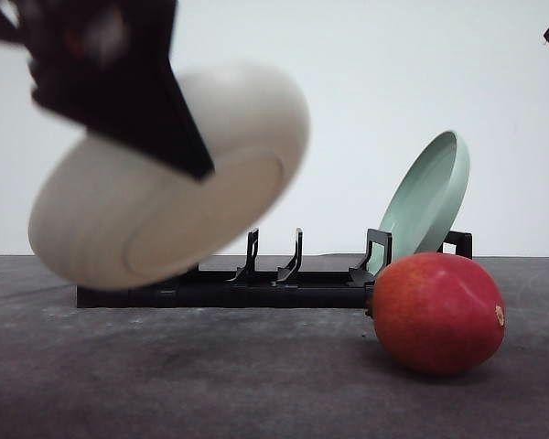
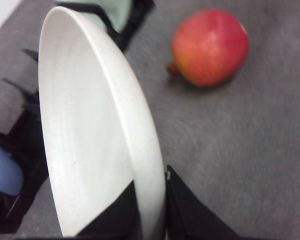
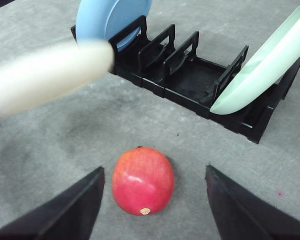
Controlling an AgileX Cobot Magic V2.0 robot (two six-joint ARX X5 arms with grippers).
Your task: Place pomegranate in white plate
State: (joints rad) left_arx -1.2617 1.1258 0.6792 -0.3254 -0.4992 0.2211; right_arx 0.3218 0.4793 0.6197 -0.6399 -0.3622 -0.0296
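While my left gripper (image 2: 152,210) clamps the white plate (image 1: 165,183) aloft, the pomegranate (image 3: 142,181) lies on the table (image 1: 210,375) well away from my right gripper's (image 3: 152,210) spread fingers. It sits just before the rack (image 1: 274,279).

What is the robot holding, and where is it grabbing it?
The left gripper pinches the white plate by its rim. The right gripper is open, holding nothing.

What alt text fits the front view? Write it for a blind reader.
The left gripper holds the white plate tilted in the air above a grey table. To the right, the pomegranate lies before a black rack holding a pale green plate.
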